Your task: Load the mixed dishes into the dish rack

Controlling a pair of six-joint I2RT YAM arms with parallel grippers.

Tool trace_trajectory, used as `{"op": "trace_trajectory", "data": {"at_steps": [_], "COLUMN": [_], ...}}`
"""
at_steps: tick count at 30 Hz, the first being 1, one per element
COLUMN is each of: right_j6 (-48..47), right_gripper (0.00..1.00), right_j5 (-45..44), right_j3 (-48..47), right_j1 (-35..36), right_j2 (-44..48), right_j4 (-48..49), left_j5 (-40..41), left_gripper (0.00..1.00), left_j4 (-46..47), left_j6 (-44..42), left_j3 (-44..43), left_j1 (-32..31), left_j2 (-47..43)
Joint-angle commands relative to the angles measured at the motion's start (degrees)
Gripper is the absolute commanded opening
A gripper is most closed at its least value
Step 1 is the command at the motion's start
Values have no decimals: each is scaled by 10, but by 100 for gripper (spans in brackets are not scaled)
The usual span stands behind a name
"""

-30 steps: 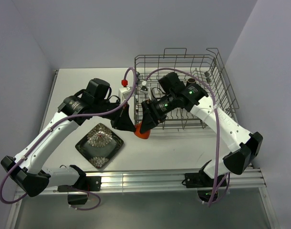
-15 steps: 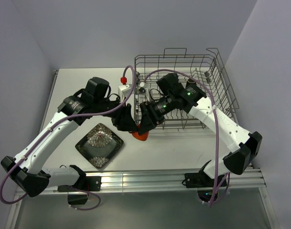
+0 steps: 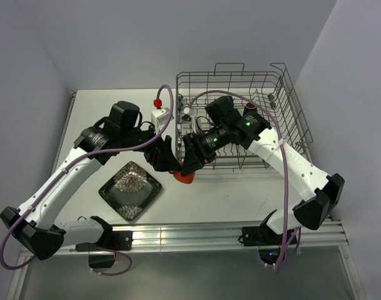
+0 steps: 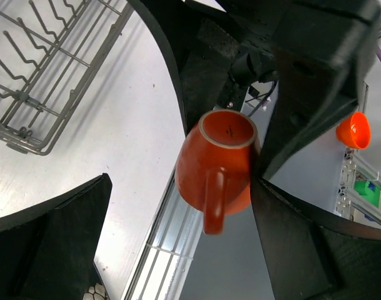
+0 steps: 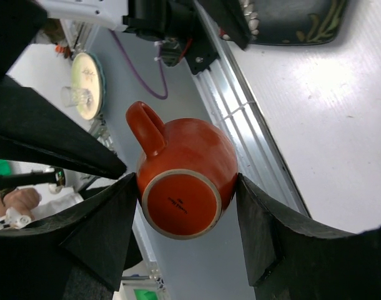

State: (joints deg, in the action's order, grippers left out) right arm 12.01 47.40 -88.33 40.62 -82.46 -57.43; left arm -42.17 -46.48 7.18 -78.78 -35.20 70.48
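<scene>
The small orange cup (image 5: 190, 156) sits right between the fingers of the right gripper (image 5: 185, 181), which is clamped on its round belly from both sides. It hangs just off the near left corner of the dish rack (image 3: 203, 84), above the white table (image 3: 240, 194). The cup is tipped so its foot faces the right wrist camera, and its handle sticks out away from both pads.

The left gripper (image 4: 181, 180) is spread wide around the same cup and grips nothing. One of its fingers (image 4: 59, 237) stands well apart from the cup, while the other lies just beside the cup's belly; whether that one touches, I cannot tell.

The cup is glossy glazed ceramic, squat and rounded. It has a thick loop handle and a pale unglazed ring around the foot. The rack is grey metal wire, rectangular, with rows of upright tines and raised handles. Inside it, toward the back, a small brown cup (image 3: 250, 107) shows partly behind the right arm. Out to the rack's near left, a dark square plate (image 3: 130, 189) with a silvery leaf pattern lies flat.
</scene>
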Motion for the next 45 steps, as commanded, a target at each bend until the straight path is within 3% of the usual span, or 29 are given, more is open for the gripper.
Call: {"op": "trace_trajectory", "data": {"at_steps": [1, 8, 12, 13, 16, 19, 31, 36, 45], "right_j6": [2, -5, 5, 9, 30, 64, 85, 75, 65], "right_gripper": [0, 0, 0, 0, 0, 0, 0, 0, 0], "right_j5": [-27, -70, -130, -152, -228, -324, -552, -591, -595], "right_j3": [4, 21, 18, 14, -3, -34, -174, -189, -143], "right_j1": [-6, -25, -48, -53, -83, -117, -208, -215, -216], "right_j2": [23, 31, 33, 31, 21, 0, -139, -191, -201], "right_j4": [21, -1, -5, -6, -1, 2, -35, -36, -5], "left_j5": [8, 80, 190, 260, 360, 407, 375, 368, 373], "left_gripper": [99, 99, 99, 99, 99, 99, 99, 99, 99], "left_j4": [29, 31, 16, 13, -10, -26, -25, -20, -19], "left_j6": [5, 25, 47, 64, 101, 128, 156, 162, 161], "left_j3": [6, -3, -30, -37, -76, -94, -92, -84, -61], "left_j1": [9, 29, 32, 32, 33, 32, 33, 33, 32], "left_j2": [-26, -48, -53, -53, -45, -35, -23, -23, -34]}}
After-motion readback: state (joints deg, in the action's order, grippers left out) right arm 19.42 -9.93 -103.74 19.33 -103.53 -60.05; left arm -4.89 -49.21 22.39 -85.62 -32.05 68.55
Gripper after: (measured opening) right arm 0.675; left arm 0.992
